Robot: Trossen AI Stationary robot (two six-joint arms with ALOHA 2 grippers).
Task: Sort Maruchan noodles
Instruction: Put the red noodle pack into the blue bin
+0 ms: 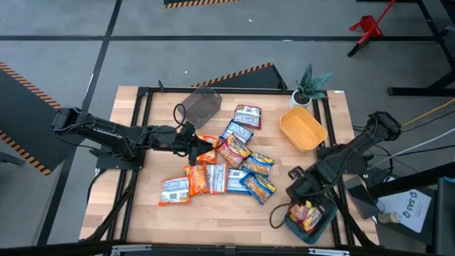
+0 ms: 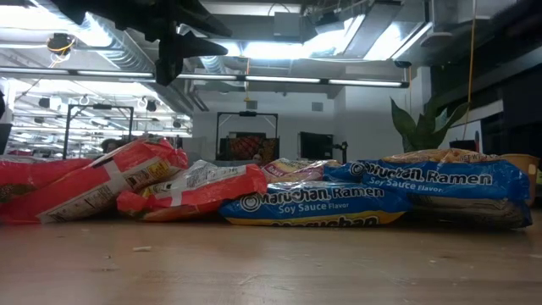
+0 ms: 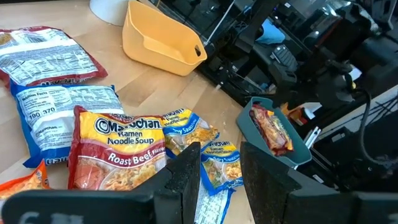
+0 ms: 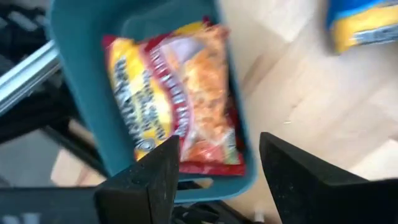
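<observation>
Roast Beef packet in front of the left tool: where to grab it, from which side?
Judging by its pose, come straight down on the Roast Beef packet. It lies flat, face up, partly over neighbouring packets, so pinch a raised crinkly edge, preferably the side near the left tool, which hovers open above it.

Grey floor (image 1: 64, 35) with hazard-striped tape (image 1: 238, 73), ceiling strip lights (image 2: 279, 80) overhead

Blue packets (image 2: 428, 188) say "Maruchan Ramen, Soy Sauce Flavor". The red-yellow packet (image 3: 115, 152) reads "Maruchan Ramen Noodle Soup, Roast Beef". A nutrition panel (image 3: 53, 115) shows "190, 370".
</observation>
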